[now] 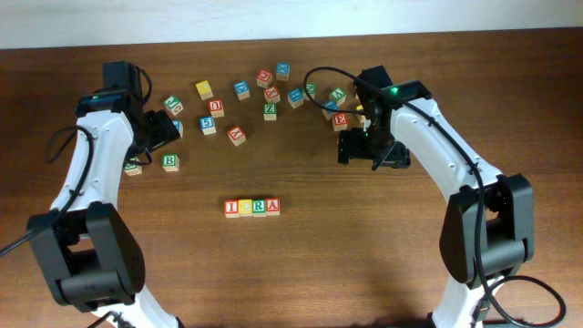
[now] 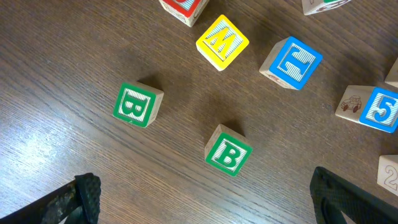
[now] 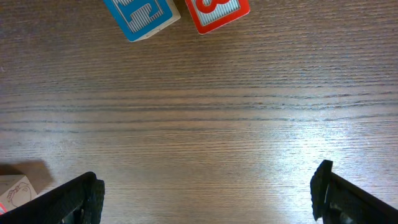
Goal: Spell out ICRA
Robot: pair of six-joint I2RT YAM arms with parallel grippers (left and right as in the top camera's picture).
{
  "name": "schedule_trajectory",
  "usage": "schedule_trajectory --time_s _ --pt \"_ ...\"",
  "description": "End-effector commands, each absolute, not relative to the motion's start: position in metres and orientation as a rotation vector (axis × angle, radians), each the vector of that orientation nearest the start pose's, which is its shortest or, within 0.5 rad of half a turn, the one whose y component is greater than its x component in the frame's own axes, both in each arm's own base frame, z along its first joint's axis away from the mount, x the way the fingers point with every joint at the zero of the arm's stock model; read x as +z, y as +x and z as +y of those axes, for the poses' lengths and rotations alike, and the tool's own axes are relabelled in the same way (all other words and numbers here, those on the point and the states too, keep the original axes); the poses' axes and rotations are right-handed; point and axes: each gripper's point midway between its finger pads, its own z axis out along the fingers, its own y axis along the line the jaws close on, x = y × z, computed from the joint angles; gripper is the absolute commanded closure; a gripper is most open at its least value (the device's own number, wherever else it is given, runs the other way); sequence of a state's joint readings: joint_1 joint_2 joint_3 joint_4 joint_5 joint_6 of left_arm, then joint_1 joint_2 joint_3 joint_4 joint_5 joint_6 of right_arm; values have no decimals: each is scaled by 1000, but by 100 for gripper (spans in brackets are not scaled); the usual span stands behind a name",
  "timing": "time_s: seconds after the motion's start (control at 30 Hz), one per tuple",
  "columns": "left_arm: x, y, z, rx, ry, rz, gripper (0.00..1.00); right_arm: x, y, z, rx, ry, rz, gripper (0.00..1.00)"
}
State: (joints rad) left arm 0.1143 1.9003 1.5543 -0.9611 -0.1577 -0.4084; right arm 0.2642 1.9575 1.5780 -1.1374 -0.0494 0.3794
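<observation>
The left pincer (image 2: 203,190) hangs over the dark brown wood-grain table (image 2: 56,74) with its two black fingers (image 2: 84,200) spread wide and nothing between them. Just ahead of the fingertips lie two green-faced wooden cubes marked B: the nearer green B cube (image 2: 227,151) sits in line with the middle of the gap, and the farther green B cube (image 2: 138,104) sits further ahead, toward the finger at the view's left. Beyond them stand a yellow-faced wooden cube (image 2: 222,42) and a blue-faced wooden cube bearing a white letter (image 2: 291,62). Ahead of the other finger is a blue-faced wooden cube marked 5 (image 2: 379,109). These five stand apart from one another.

The right pincer (image 3: 208,186) is also wide open and grips nothing. Well ahead of it a blue-striped wooden cube (image 3: 142,15) and a red-striped wooden cube (image 3: 217,9) lie close together. A pale wooden cube (image 3: 15,190) sits just outside the finger at the view's left.

The row of four wooden letter cubes (image 1: 252,207) lies well apart from both pincers, between them and back toward the arm bases. Its cubes touch side by side: red, yellow, green, red, counted from the left pincer's side. The last two read R and A, the first looks like I, and the second is too small to read. A scatter of loose wooden cubes (image 1: 270,94) spreads between the pincers, on the side away from the bases.
</observation>
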Motion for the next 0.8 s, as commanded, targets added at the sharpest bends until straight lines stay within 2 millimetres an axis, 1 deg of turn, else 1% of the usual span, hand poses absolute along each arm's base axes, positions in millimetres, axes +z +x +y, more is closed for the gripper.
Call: schedule_trajectory --time_s 0.0,0.6,0.67,0.7,0.73,0.77 --pt "99 412 74 170 -764 2758 1 86 371 106 99 167 3071 2" --pt "99 412 75 170 -766 2758 1 87 371 106 99 167 3070 2" --pt "99 412 75 170 -766 2758 1 99 371 109 113 151 3039 2" --pt "99 412 75 170 -766 2758 1 112 369 114 131 130 3007 1" --pt "99 412 75 170 -766 2758 1 130 367 120 153 101 2960 2" --pt "99 412 74 167 -765 2759 1 151 367 117 97 42 2890 2"
